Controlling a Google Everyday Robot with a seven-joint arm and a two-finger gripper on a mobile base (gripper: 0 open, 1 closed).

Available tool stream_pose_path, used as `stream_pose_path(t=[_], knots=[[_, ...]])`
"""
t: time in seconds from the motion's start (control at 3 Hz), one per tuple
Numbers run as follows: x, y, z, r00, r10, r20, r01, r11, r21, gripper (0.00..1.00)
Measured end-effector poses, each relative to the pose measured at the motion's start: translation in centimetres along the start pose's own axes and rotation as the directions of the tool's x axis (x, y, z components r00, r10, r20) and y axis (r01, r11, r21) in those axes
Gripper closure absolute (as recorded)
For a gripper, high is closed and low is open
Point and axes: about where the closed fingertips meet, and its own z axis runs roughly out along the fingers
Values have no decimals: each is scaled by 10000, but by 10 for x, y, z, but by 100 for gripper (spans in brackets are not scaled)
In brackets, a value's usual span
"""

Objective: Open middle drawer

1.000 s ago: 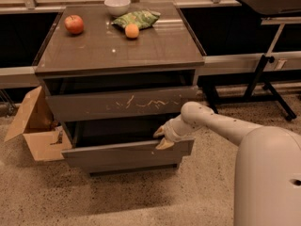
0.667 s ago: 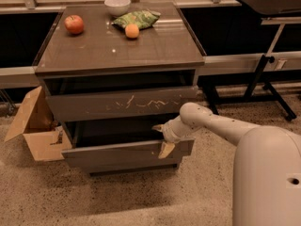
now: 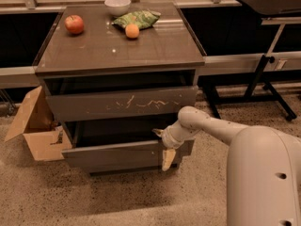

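Note:
The middle drawer [image 3: 117,155] is a wide grey-brown handle-less front with a tiny white speck. It sits below the taller front with white scratch marks [image 3: 122,103] and stands pulled out a little, with a dark gap above it. My gripper [image 3: 162,146] is at the right end of the drawer's top edge. Its fingers are apart: one finger [image 3: 168,159] hangs down over the outside of the front, and the other points up-left over the gap behind it. My white arm [image 3: 211,126] reaches in from the right.
On the cabinet top [image 3: 155,46] are a red apple [image 3: 74,24], an orange [image 3: 132,30], a green bag [image 3: 137,18] and a white bowl [image 3: 117,4]. An open cardboard box [image 3: 35,126] stands on the floor at the left. A black table's legs [image 3: 265,74] stand at the right.
The gripper has shifted slightly down, so its outer finger hangs lower over the drawer front. The drawer itself has barely moved.

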Motion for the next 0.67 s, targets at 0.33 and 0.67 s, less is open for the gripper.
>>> stream_pose_path(t=[0.33,0.67], knots=[[2,15,5,9996,276,82,-271,9983,-521,17],[-5,30,-1,9992,399,21,-396,9949,-926,40]])
